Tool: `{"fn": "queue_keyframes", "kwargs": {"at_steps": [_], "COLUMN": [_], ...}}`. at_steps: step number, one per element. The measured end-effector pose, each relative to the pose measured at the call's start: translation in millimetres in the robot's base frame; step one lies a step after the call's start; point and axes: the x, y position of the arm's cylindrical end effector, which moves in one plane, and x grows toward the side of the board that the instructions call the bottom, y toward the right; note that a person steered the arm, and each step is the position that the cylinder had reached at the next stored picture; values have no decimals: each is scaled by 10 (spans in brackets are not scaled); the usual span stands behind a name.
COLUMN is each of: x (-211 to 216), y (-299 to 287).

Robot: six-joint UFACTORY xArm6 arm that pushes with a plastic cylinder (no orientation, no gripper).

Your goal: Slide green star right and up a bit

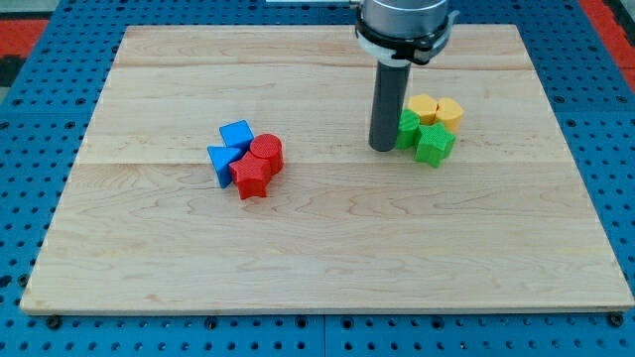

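The green star (435, 145) lies on the wooden board (327, 248) at the view's right, in a tight cluster. Another green block (410, 129), whose shape I cannot make out, touches it on its upper left. Two yellow blocks (424, 107) (449, 112) sit just above them. My tip (383, 149) rests on the board at the left edge of this cluster, against the other green block and a short way left of the green star. The rod hides part of that green block.
A second cluster lies left of centre: a blue cube (236, 134), a blue triangular block (223, 162), a red cylinder (267, 152) and a red star (251, 178), all touching. A blue pegboard surrounds the board.
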Motion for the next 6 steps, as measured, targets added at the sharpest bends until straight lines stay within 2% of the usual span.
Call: {"fn": "queue_keyframes", "kwargs": {"at_steps": [1,2,3,4,6], "x": [2,274,378,220,212], "y": [-16,127,737,771,729]}}
